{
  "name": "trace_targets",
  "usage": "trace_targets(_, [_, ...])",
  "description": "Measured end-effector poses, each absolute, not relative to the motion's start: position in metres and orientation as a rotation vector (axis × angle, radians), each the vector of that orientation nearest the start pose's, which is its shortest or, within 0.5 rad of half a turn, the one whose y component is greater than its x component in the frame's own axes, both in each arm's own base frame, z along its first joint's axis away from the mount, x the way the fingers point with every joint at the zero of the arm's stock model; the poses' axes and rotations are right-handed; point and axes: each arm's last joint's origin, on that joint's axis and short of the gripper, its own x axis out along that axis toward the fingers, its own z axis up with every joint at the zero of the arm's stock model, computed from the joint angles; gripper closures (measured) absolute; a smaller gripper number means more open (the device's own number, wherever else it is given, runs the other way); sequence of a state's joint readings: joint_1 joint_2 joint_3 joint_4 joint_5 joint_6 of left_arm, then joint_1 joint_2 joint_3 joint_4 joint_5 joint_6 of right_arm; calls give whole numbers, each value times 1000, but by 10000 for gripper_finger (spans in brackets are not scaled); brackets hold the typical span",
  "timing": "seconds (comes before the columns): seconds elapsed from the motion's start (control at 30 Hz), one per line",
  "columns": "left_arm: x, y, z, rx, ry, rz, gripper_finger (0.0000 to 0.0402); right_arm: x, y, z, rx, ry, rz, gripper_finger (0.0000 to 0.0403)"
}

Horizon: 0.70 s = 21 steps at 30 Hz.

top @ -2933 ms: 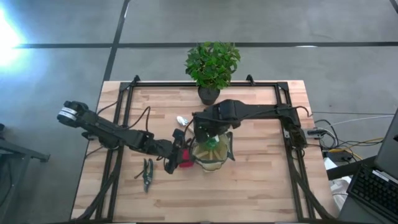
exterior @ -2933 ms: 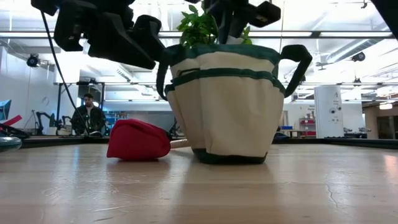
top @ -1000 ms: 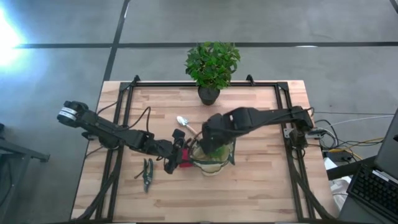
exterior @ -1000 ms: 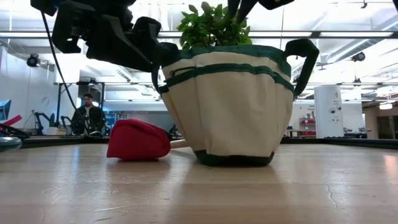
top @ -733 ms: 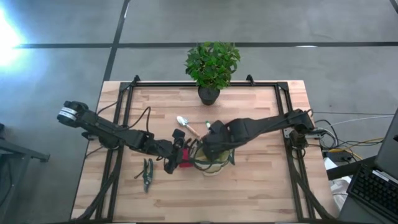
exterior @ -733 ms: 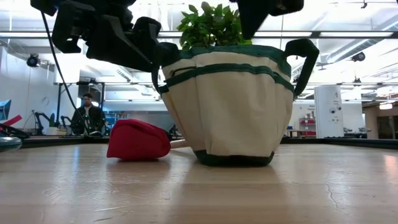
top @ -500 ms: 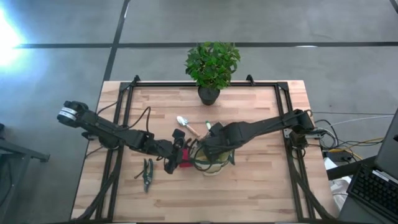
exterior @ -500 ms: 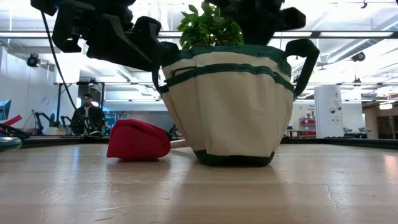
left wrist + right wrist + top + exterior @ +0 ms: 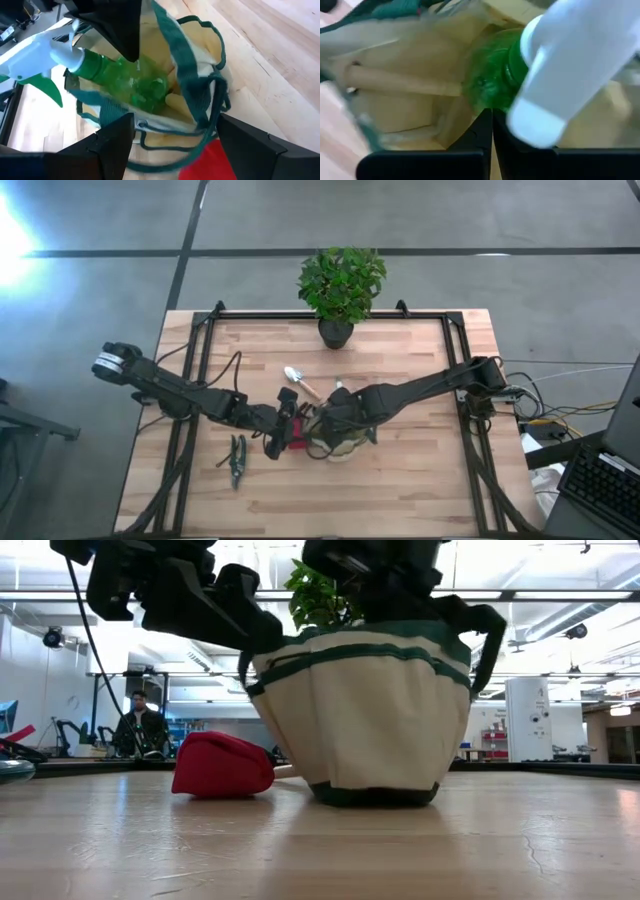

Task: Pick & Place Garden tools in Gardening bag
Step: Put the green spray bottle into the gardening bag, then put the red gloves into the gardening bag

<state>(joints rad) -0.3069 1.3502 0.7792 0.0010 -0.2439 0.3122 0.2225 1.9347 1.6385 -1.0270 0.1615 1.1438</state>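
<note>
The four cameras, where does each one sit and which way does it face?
High view: overhead, straight down; both arms meet at the gardening bag.
Low view: table height, level across; bag side-on, red glove beside it, arms above.
Left wrist view: over the bag mouth; left pincer fingers frame it.
Right wrist view: inside the bag; right pincer by the spray bottle.
Both wrist views share the bottle.

Right gripper (image 9: 335, 418) low, left gripper (image 9: 285, 430) beside.

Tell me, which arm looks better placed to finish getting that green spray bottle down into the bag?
The right. Its gripper is over the gardening bag, with the green spray bottle tilted into the opening. The left gripper sits at the bag's rim beside the red glove.
</note>
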Motion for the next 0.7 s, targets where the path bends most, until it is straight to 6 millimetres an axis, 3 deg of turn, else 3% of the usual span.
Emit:
trace_targets(0.2, [271,-79,228,458,531,-146,117,390,86,250,718,1080,-583,395])
trace_targets(0.47, [271,-79,228,458,531,-147,117,380,96,315,678,959,-531,395])
trace_targets(0.7, [269,-78,224,460,545,-148,117,358,122,367,574,910,-460,395])
